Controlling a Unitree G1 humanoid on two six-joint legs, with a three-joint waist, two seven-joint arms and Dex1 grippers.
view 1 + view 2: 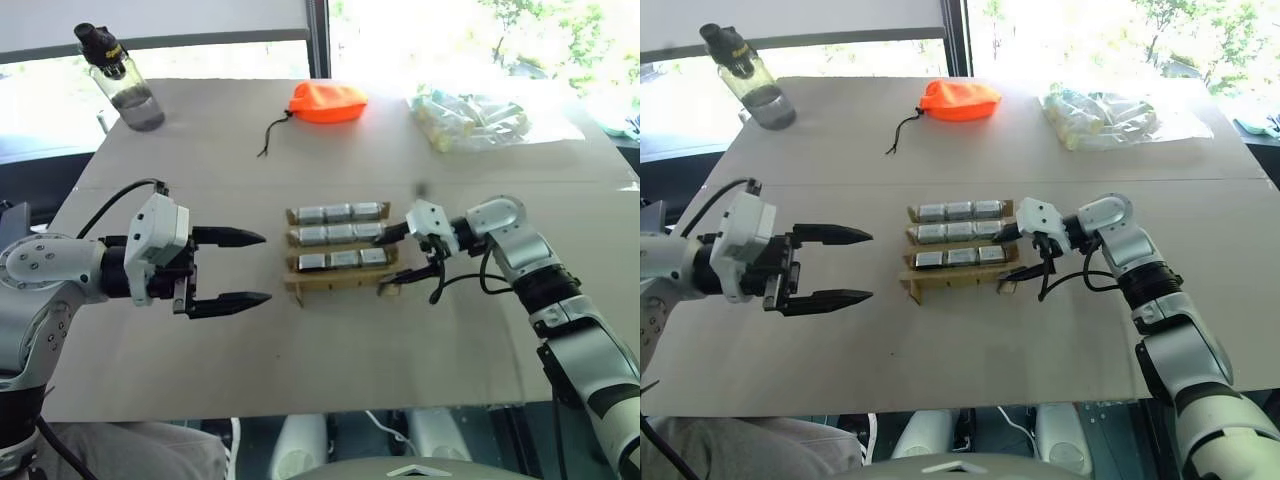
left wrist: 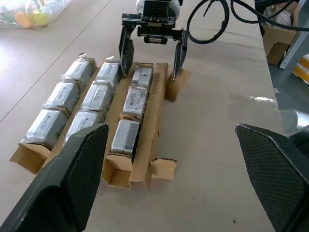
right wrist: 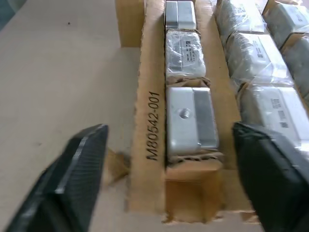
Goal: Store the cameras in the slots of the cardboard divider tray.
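The cardboard divider tray lies at the table's middle with silver-grey cameras in all three rows. My right gripper sits at the tray's right end, open, its fingers straddling the near row's end camera without gripping it. My left gripper hovers open just left of the tray, pointing at it, with nothing between its fingers.
An orange drawstring pouch lies behind the tray. A clear bag of pale pieces is at the back right, and a water bottle stands at the back left. The table's front edge runs close below both arms.
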